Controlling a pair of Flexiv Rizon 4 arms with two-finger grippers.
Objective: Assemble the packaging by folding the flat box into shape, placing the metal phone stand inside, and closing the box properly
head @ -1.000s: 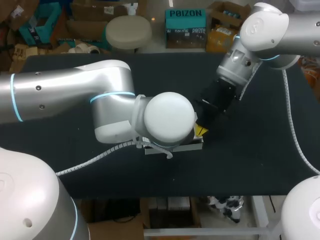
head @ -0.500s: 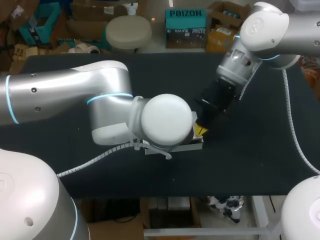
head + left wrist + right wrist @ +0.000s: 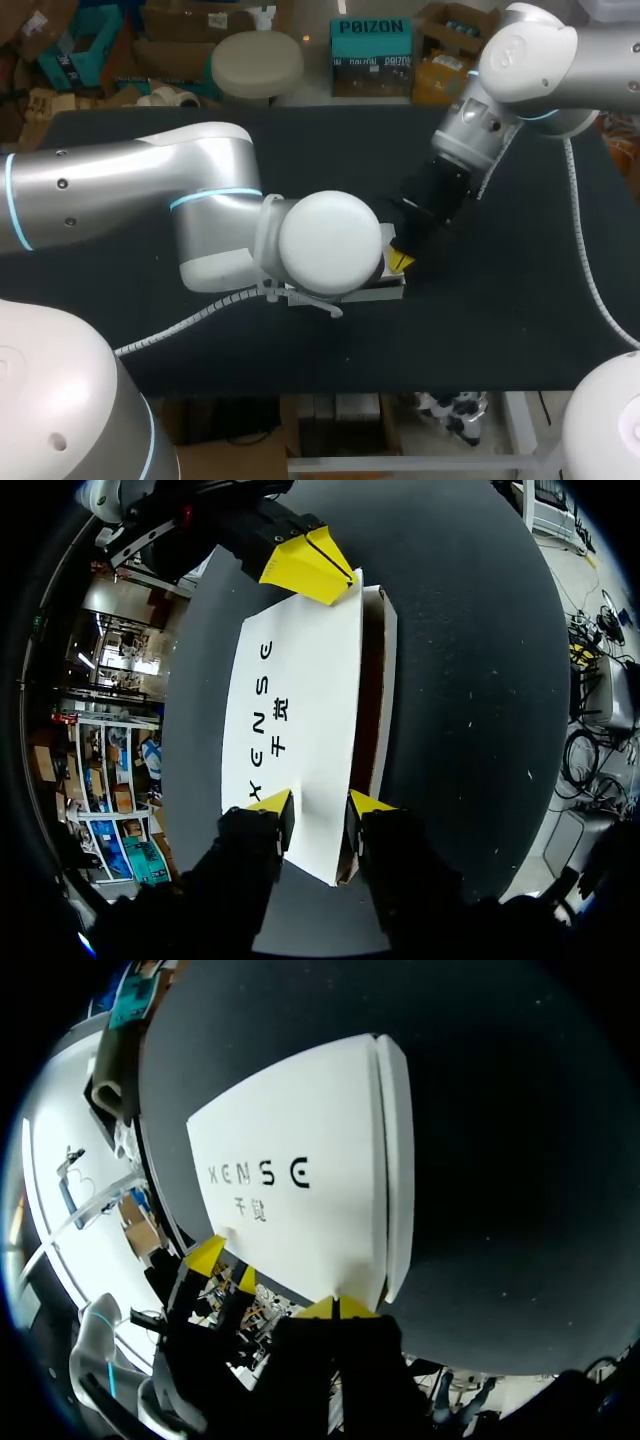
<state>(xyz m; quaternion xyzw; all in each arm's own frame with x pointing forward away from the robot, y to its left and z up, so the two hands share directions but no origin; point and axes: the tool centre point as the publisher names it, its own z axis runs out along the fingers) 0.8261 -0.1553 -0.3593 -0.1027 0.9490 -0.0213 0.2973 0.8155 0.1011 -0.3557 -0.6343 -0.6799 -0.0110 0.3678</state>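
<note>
The left arm [image 3: 200,205] has edged slightly leftward above the white box [image 3: 300,700], which lies unmoved on the table [image 3: 520,300]. The wrist views show the left gripper [image 3: 318,805] spread over one box end and the right gripper [image 3: 335,1307] pressed together at the opposite corner.

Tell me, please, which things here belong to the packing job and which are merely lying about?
Job in hand:
- white box, lid down
- left gripper, at one end of the box
- right gripper, at the other end

Not part of it:
- dark table beneath
</note>
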